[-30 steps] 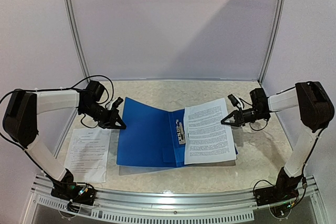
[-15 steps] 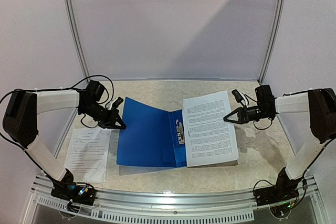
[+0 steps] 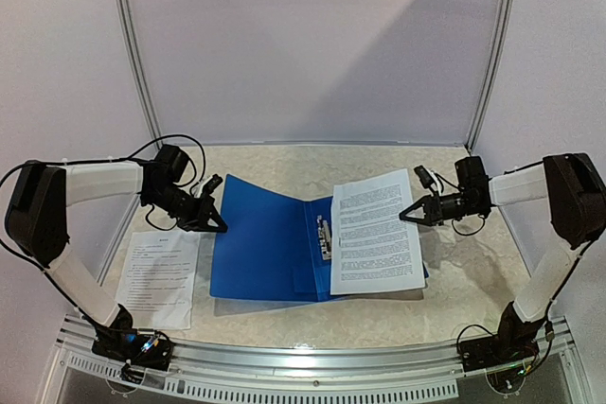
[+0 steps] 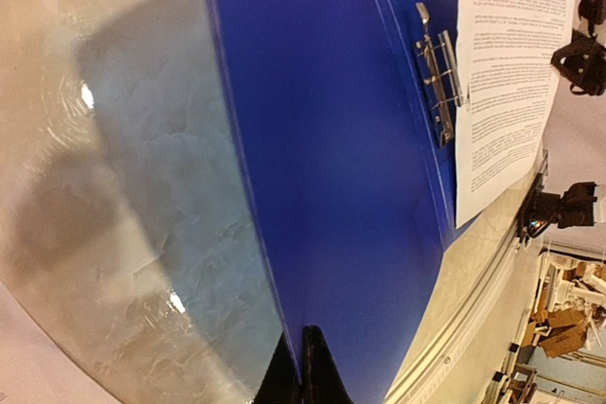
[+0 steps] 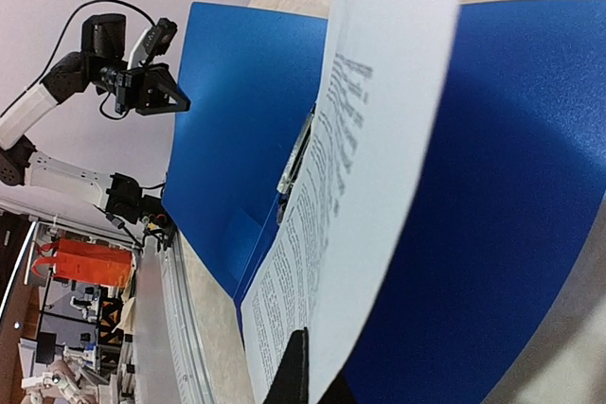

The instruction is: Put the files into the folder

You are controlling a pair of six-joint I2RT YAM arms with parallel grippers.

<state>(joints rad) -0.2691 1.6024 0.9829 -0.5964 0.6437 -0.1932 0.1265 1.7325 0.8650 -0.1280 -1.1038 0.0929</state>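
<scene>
The blue folder [image 3: 265, 243] lies open on the table, its metal clip [image 3: 327, 237] at the spine. My left gripper [image 3: 220, 227] is shut on the outer edge of the folder's left cover; in the left wrist view the black fingertips [image 4: 322, 371] pinch the blue edge [image 4: 331, 167]. The files [image 3: 374, 238], white printed sheets, lie over the folder's right half. My right gripper [image 3: 405, 219] is shut on their right edge and lifts it slightly. In the right wrist view the sheets [image 5: 369, 167] curve up from my gripper [image 5: 312, 380] over the blue cover [image 5: 502, 196].
Another printed sheet [image 3: 159, 276] lies flat on the table left of the folder, under the left arm. A metal rail [image 3: 312, 357] runs along the near edge. White walls with metal posts [image 3: 133, 44] enclose the table's back and sides.
The right gripper drew the sheets to the right, then brought them back left toward the clip, with the right edge raised again. The left gripper and folder cover have not moved.
</scene>
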